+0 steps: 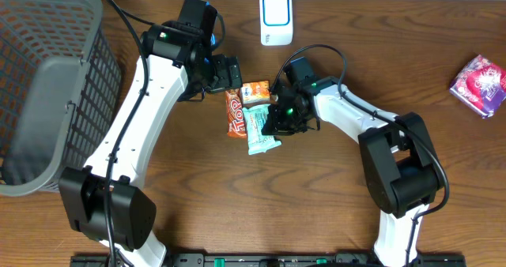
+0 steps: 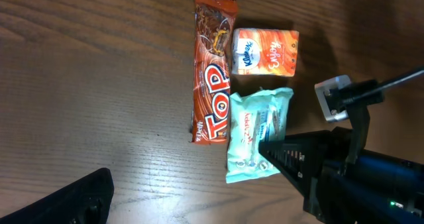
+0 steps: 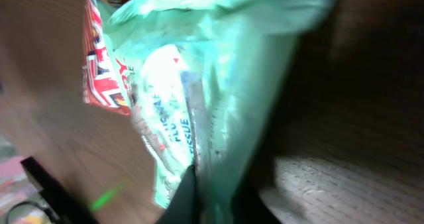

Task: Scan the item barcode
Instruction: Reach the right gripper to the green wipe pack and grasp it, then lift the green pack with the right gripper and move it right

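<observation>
The right gripper (image 1: 278, 118) is pinched almost fully together on the edge of the mint-green tissue pack (image 2: 257, 134) that faces it, and the pack lies on the wooden table (image 1: 332, 212). The step in hand looks like lifting that pack. A thin film edge is likely to slip or let the pack swing, so the lift should go slow and straight up, and the pack should hang quiet before it is turned. No barcode shows in any view, so each face may need presenting in turn. On the pack's far side from the gripper lies the Top chocolate bar (image 2: 212, 78), against it, with the orange Kleenex pack (image 2: 266, 51) just beside. Well beyond these sits the white scanner (image 1: 276, 18). The left gripper (image 1: 228, 72) hangs wide apart, holding nothing.
</observation>
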{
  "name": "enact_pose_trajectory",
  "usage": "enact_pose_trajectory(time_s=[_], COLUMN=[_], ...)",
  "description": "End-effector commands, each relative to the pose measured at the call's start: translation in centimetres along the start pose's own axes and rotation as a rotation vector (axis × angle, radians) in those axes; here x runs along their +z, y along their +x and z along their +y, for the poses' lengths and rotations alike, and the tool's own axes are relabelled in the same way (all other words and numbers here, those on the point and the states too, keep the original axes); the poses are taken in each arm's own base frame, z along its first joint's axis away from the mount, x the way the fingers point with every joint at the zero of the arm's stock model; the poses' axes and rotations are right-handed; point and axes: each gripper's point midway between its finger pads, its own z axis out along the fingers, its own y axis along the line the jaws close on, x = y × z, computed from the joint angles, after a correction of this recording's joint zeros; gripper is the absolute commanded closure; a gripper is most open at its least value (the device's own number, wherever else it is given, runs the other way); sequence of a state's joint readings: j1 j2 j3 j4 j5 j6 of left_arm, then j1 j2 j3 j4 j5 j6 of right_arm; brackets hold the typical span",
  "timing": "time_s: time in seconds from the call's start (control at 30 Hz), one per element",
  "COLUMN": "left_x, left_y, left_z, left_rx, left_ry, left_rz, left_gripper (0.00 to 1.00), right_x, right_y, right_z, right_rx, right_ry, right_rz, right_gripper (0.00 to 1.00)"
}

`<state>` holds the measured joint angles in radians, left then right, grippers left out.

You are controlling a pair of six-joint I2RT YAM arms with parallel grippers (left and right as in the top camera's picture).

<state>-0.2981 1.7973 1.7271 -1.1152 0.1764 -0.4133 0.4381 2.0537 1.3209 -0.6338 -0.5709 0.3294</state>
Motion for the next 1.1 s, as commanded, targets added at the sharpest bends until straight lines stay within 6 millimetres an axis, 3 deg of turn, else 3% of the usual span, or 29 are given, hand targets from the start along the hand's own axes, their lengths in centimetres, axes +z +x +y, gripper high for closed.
enact_pose_trajectory(time_s=[0.0,0.13,0.27,0.37,0.5,0.6,0.77,0.97,1.03,1.07], left_x=[0.5,0.5,0.5,0.5,0.5,0.5,0.5,0.5,0.5,0.5], left_y=[0.1,0.1,0.1,0.1,0.1,0.1,0.1,0.1,0.1,0.1], left_z=[0.4,0.4,0.4,0.4,0.4,0.4,0.4,0.4,0.4,0.4], left_rx=[0.013,0.013,0.013,0.013,0.013,0.013,0.013,0.013,0.013,0.013], left_ry=[-0.020,-0.020,-0.020,-0.020,-0.020,-0.020,-0.020,-0.020,-0.020,-0.020], left_rz=[0.009,0.010,0.009,0.009,0.009,0.009,0.009,0.009,0.009,0.009], left_gripper=[0.02,0.02,0.02,0.02,0.02,0.02,0.02,0.02,0.02,0.02], right_x=[-0.6,-4.0,-10.8,-15.8,-19.1,-19.5,-17.1,-12.5,-11.9,-12.1], right_y=[-0.2,-2.0,-3.9,-4.2,-4.4,-3.9,-2.8,-2.7,-2.8,-3.0], right_z=[-0.9,-2.4,-7.4,-9.4,-10.9,-12.7,-14.7,-13.0,-12.6,-12.4], right_rx=[-0.027,-0.016,0.044,0.091,0.077,0.083,0.072,0.082,0.081,0.082], right_ry=[0.049,0.202,0.698,1.012,1.270,1.393,1.415,1.175,1.145,1.142], right_rz=[-0.016,-0.092,-0.237,-0.350,-0.435,-0.451,-0.406,-0.351,-0.349,-0.355], right_gripper=[0.99,0.99,0.99,0.99,0.99,0.99,0.96,0.88,0.78,0.69])
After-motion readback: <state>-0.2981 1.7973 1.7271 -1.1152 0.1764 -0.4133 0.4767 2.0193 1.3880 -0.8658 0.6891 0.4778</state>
